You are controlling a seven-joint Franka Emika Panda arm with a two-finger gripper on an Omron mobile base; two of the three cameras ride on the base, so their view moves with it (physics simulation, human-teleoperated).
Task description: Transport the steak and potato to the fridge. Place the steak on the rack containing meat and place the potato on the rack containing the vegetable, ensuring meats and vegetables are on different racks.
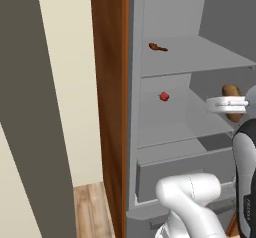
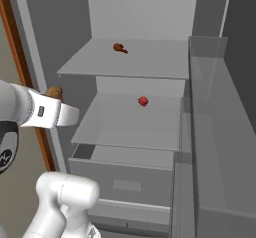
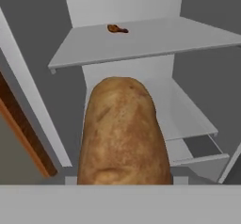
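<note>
Open fridge, grey shelves; gripper clasps potato.

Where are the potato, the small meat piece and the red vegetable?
potato [image 3: 123, 133]: hand view, middle of its brown skin.
meat piece [image 2: 119, 47]: right base view, its thicker end, on the upper shelf.
red vegetable [image 2: 143, 101]: right base view, its centre, on the lower shelf.

Flat even rendered light — soft shading, no glare.
</note>
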